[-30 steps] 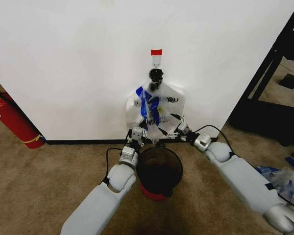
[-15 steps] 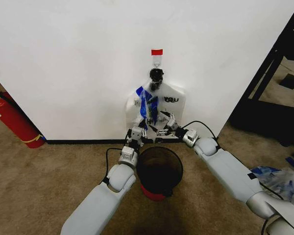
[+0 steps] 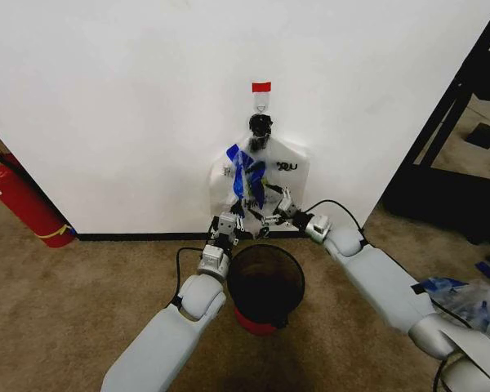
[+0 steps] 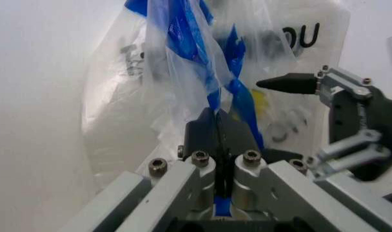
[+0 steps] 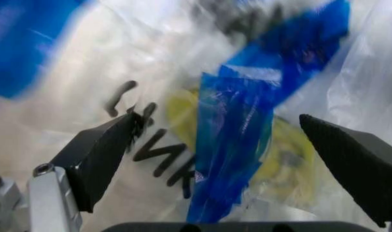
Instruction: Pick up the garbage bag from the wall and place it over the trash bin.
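Garbage bag (image 3: pixel 247 181), clear with blue tape, hangs from the red-topped hook (image 3: pixel 261 88) on the wall (image 3: pixel 131 106), in front of a white printed bag (image 3: pixel 290 175). Your left hand (image 4: pixel 217 126) is clenched on its lower edge, blue tape running down between the closed jaws. Your right hand (image 3: pixel 271 211) sits just beside it, jaws spread wide around a blue-taped fold and not yet gripping. Trash bin (image 3: pixel 265 282) stands unlined on the carpet directly below, between both arms. Judgement: grasp half secured; you have yet to lift the bag off the hook, open it and fit it over the rim.
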Controlling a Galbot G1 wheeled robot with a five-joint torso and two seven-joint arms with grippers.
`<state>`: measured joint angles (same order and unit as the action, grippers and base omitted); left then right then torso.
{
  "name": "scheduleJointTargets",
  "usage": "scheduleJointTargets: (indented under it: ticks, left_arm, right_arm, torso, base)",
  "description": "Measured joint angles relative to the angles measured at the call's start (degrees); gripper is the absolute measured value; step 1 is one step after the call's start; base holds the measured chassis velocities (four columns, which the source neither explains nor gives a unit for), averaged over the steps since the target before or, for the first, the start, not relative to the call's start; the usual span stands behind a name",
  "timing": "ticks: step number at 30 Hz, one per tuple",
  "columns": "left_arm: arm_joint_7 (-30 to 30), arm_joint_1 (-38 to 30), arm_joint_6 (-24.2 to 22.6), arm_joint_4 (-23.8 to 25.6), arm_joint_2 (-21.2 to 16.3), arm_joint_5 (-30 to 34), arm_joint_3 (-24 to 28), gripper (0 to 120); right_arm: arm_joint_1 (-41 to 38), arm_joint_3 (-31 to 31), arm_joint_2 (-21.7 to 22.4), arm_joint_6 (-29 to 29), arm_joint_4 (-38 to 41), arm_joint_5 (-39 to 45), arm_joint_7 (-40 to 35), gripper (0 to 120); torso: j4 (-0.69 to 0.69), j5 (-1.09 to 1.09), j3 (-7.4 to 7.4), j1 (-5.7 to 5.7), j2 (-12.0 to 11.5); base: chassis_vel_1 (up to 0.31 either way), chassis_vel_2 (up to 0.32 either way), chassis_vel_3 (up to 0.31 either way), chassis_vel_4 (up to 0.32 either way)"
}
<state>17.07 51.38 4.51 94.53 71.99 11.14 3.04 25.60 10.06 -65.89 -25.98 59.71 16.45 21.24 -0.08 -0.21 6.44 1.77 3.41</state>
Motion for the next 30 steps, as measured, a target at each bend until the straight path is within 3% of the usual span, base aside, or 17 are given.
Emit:
scheduleJointTargets:
  ticks: [10, 15, 19, 21, 26, 30]
  left_arm:
    - [0.0, 0.0, 0.6, -0.4, 0.0, 0.0, -0.3, 0]
    - [0.1, 0.0, 0.8, -0.7, 0.1, -0.1, -0.3, 0]
    - [0.1, -0.1, 0.9, -0.9, 0.2, -0.2, -0.2, 0]
    - [0.1, -0.2, 0.9, -0.9, 0.2, -0.2, -0.2, 0]
    - [0.1, -0.2, 1.0, -1.0, 0.3, -0.5, -0.1, 0]
    - [0.1, -0.1, 1.0, -1.0, 0.4, -0.8, 0.0, 0]
  right_arm:
    - [-1.1, 0.1, -0.7, 0.9, -1.7, -1.1, -2.1, 94]
    - [-1.1, 0.1, -0.9, 1.0, -1.9, -1.0, -2.2, 79]
    - [-0.8, -0.1, -0.6, 1.4, -1.5, -0.3, -2.2, 59]
    - [-0.6, -0.2, -0.4, 1.5, -1.4, -0.2, -2.1, 58]
    - [0.8, -0.5, 0.7, 1.8, 0.2, 2.1, -1.4, 34]
    - [1.2, -0.9, 1.2, 1.8, 0.5, 2.9, -1.1, 22]
  torso:
    - [-0.02, -0.01, 0.0, 0.0, 0.0]
    - [-0.01, 0.0, 0.0, 0.0, 0.0]
    - [-0.02, 0.0, 0.0, 0.0, 0.0]
    - [-0.02, -0.01, 0.0, 0.0, 0.0]
    - [-0.02, 0.0, 0.0, 0.0, 0.0]
    - [-0.02, 0.0, 0.0, 0.0, 0.0]
  base:
    - [0.0, 0.0, 0.0, 0.0]
    - [0.0, 0.0, 0.0, 0.0]
    - [0.0, 0.0, 0.0, 0.0]
    - [0.0, 0.0, 0.0, 0.0]
    - [0.0, 0.0, 0.0, 0.0]
    - [0.0, 0.0, 0.0, 0.0]
